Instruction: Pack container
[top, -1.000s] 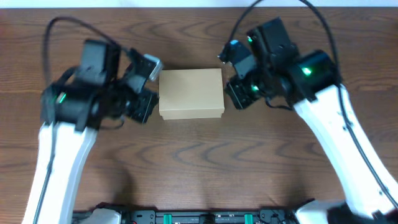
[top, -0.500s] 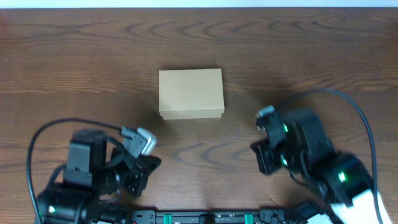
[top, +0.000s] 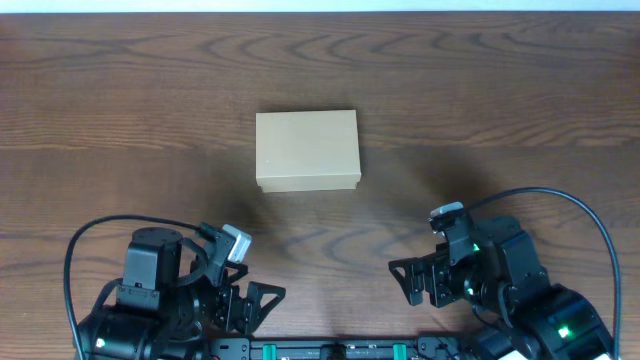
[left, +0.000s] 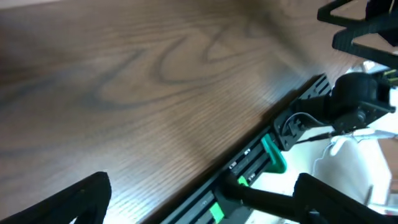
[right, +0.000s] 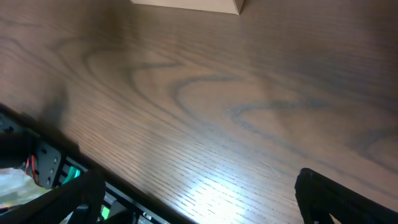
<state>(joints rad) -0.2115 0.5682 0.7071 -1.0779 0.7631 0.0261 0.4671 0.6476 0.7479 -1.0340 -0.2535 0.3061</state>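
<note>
cardboard box (top: 307, 150): lid down, centre of counter (top: 500, 100) | left hand (top: 258, 305): wide, empty, front edge | right hand (top: 405, 283): likewise | packing likely finished

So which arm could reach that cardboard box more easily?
Probably right, slightly. Left gripper and right gripper both hang open, away from the container, and the overhead view shows it.

Light: you are getting even, soft overhead light.
Glare: a pale sheen is showing on the table (right: 211, 186), right wrist view.
Blur: left wrist view is smearing.
</note>
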